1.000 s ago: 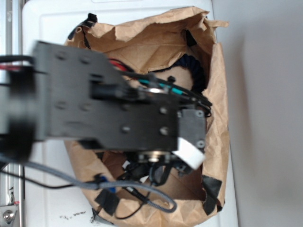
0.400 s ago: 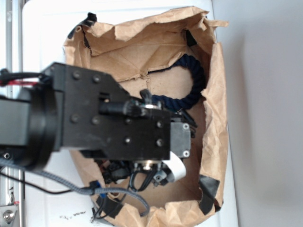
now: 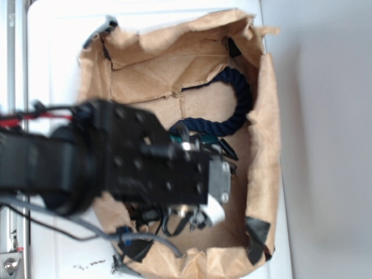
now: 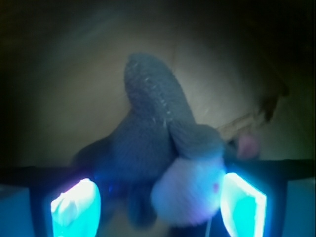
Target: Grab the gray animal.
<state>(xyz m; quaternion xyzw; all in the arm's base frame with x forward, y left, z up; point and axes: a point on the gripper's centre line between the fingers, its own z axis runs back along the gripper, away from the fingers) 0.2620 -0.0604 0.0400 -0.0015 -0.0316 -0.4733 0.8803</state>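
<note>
In the wrist view the gray animal [image 4: 153, 143], a small plush bunny with a pale round face [image 4: 190, 190] and a pink cheek dot, lies on brown paper. My gripper [image 4: 159, 207] is open, and its glowing cyan pads [image 4: 76, 207] stand on either side of the bunny's head and body. The right pad [image 4: 243, 205] is close against the face, while a gap shows at the left pad. In the exterior view my black arm [image 3: 145, 168] covers the bunny and most of the fingers.
A crumpled brown paper bag [image 3: 264, 151], held open with black tape, walls in the work area on a white surface. A navy rope [image 3: 239, 104] curves along its right side, with a bit of teal-green toy [image 3: 204, 139] at the arm's edge. Cables [image 3: 145, 235] trail at the lower left.
My arm has shifted down and to the left in the exterior view and sunk deeper into the bag. More of the navy rope now shows.
</note>
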